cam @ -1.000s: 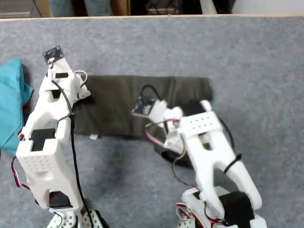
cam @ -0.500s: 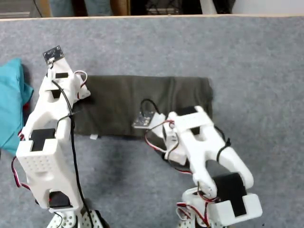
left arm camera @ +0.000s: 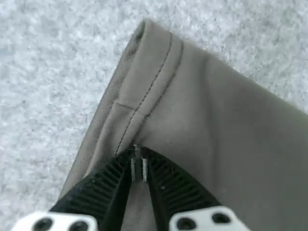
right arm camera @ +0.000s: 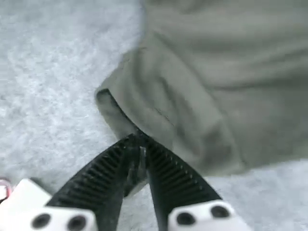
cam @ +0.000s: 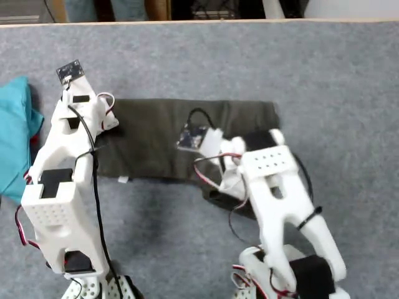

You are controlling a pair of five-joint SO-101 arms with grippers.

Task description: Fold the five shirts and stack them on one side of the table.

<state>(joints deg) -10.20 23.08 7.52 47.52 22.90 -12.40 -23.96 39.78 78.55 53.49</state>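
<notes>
A dark olive shirt [cam: 168, 134] lies in a long folded strip across the middle of the grey table. My left gripper [left arm camera: 138, 166] is shut on the shirt's stitched hem [left arm camera: 144, 91] near one corner; in the high view it sits at the strip's left end [cam: 107, 138]. My right gripper [right arm camera: 139, 154] is shut on a bunched edge of the same shirt [right arm camera: 202, 96], at the strip's near edge right of centre [cam: 219, 196]. A teal shirt [cam: 14, 140] lies crumpled at the table's left edge.
A bit of red [cam: 32, 142] shows beside the teal shirt. The table's far edge [cam: 199, 22] runs along the top of the high view. Bare grey felt [cam: 336, 112] spreads to the right of the olive shirt and behind it.
The right arm drew back toward the near side, then came forward again, ending slightly right of where it began, still gripping the shirt edge. The left arm has not moved.
</notes>
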